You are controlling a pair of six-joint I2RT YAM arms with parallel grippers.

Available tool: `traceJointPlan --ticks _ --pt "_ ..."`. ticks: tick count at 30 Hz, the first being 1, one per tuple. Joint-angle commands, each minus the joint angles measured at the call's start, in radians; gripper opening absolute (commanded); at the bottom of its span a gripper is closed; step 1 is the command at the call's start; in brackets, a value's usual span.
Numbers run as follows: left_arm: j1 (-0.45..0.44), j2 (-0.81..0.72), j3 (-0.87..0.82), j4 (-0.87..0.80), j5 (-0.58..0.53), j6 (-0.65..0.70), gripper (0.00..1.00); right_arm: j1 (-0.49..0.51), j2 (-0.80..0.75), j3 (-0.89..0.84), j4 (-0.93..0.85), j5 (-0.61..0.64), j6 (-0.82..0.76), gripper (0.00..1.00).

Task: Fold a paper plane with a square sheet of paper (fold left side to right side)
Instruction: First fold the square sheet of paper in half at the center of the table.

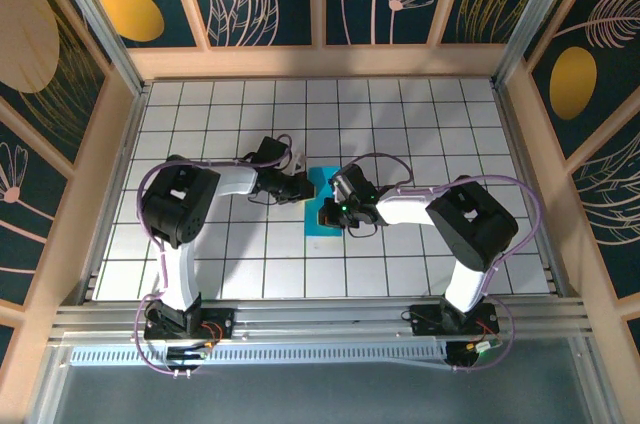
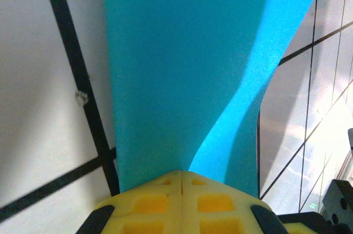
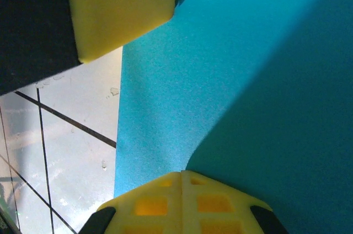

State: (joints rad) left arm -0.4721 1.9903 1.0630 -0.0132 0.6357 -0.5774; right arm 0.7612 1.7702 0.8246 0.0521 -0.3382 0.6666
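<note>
Cyan paper point(image 2: 182, 68) in left hand point(image 2: 181, 173) pinch

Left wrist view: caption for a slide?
Left gripper shut on the square sheet of paper, curled above the tiled table.

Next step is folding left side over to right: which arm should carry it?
Left, likely. The left gripper is shut on the paper at its left side, with the sheet curling up; the right gripper pinches it further right, suited to anchoring.

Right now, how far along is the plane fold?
Early. Done: left gripper and right gripper are each shut on the paper. In hand: the paper bows up off the table, mid-fold. Left: pressing a crease, then all later folds; nothing plane-shaped yet.
</note>
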Motion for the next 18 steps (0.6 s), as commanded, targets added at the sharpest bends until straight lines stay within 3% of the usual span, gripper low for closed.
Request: traceJointPlan --ticks 1,18 --pt "0.038 0.058 0.048 0.012 -0.123 0.014 0.00 0.007 0.078 -0.054 -0.200 0.107 -0.019 0.00" --pt "0.094 0.185 0.278 -0.064 -0.165 0.044 0.00 0.007 0.075 -0.071 -0.196 0.107 -0.019 0.00"
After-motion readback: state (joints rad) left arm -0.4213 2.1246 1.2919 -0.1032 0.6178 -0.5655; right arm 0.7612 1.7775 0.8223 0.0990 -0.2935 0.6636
